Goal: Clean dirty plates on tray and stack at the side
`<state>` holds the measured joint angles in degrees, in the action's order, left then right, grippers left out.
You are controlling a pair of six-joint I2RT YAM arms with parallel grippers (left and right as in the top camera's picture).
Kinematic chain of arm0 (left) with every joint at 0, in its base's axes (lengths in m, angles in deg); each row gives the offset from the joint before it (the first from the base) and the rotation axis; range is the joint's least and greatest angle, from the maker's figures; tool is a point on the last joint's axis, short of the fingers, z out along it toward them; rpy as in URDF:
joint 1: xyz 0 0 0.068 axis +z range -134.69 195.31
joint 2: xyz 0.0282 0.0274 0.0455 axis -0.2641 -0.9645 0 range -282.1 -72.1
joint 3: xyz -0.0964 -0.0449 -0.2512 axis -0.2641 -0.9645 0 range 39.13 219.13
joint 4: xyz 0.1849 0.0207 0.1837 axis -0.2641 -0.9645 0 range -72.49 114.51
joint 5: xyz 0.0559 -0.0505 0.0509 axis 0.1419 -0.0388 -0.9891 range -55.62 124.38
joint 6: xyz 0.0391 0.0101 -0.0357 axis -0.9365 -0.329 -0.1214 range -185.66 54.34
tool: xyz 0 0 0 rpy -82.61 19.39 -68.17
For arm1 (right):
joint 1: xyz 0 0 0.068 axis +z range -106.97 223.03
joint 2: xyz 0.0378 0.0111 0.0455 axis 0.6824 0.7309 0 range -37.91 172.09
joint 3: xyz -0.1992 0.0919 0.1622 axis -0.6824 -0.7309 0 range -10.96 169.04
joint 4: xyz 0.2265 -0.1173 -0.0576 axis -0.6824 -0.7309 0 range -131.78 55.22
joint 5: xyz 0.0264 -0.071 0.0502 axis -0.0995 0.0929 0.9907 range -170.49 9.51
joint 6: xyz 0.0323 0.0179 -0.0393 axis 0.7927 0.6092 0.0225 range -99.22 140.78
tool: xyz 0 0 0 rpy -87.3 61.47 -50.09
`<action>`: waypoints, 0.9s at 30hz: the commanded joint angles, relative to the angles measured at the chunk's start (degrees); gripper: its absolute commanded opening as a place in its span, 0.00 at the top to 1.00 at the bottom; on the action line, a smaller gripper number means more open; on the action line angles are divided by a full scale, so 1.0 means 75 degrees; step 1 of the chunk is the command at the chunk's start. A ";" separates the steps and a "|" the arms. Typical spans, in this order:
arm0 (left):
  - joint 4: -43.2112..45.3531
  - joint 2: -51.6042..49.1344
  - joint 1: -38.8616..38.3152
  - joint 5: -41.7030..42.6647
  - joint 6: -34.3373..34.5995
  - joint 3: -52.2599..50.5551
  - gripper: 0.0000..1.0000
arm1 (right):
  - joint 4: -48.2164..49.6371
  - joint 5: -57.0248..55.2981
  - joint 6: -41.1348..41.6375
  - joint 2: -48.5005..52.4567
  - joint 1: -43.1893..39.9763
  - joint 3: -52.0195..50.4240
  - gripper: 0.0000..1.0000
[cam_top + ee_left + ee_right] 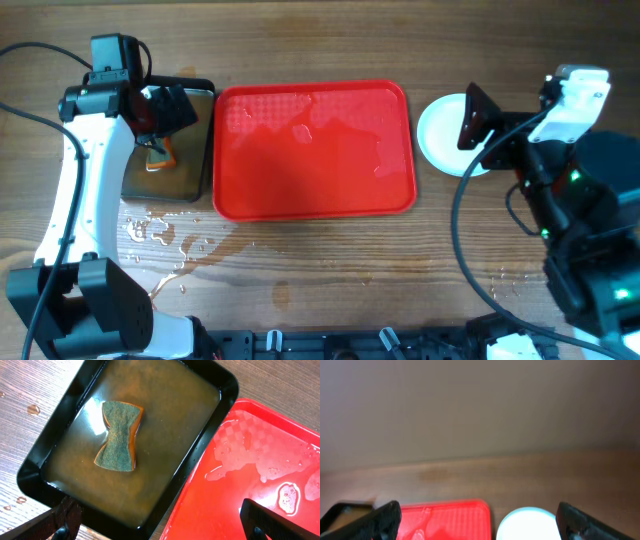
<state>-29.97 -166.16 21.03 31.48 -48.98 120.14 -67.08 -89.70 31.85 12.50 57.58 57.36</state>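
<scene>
The red tray (314, 150) lies mid-table, wet and with no plates on it; it also shows in the left wrist view (250, 475) and the right wrist view (445, 519). Pale mint-white plates (440, 134) sit as one round pile just right of the tray, partly hidden by the right arm; they also show in the right wrist view (527, 524). How many are in the pile cannot be told. My left gripper (160, 527) is open and empty over the pan. My right gripper (480, 522) is open and empty, raised over the plates.
A black metal pan (220, 397) of murky brown water stands left of the tray, with a green-and-orange sponge (119, 435) lying in it. Water drops (150, 232) lie on the wooden table in front of the pan.
</scene>
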 commanded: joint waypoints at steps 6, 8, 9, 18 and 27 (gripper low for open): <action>-0.0012 0.0041 -0.0032 0.0096 0.0093 0.0102 0.00 | 0.3541 0.0708 -0.0968 -0.2043 -0.0356 -0.4561 0.00; -0.0012 0.0041 -0.0032 0.0096 0.0090 0.0102 0.00 | 0.3926 0.1023 -0.0973 -0.2961 -0.0370 -0.5694 0.00; -0.0012 0.0041 -0.0032 0.0093 0.0090 0.0102 0.00 | 0.4033 0.1119 -0.1017 -0.3287 -0.0408 -0.6056 0.00; -0.0012 0.0041 -0.0032 0.0093 0.0090 0.0102 0.00 | 0.4986 0.2299 -0.1950 -0.5945 -0.0723 -0.8693 0.00; -0.0012 0.0041 -0.0032 0.0096 0.0090 0.0102 0.00 | 0.4366 0.2294 -0.1862 -0.6700 -0.0723 -0.9069 0.00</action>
<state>-30.16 -166.16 21.03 31.92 -48.95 120.14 -33.13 -74.01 17.86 -36.68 52.36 -10.60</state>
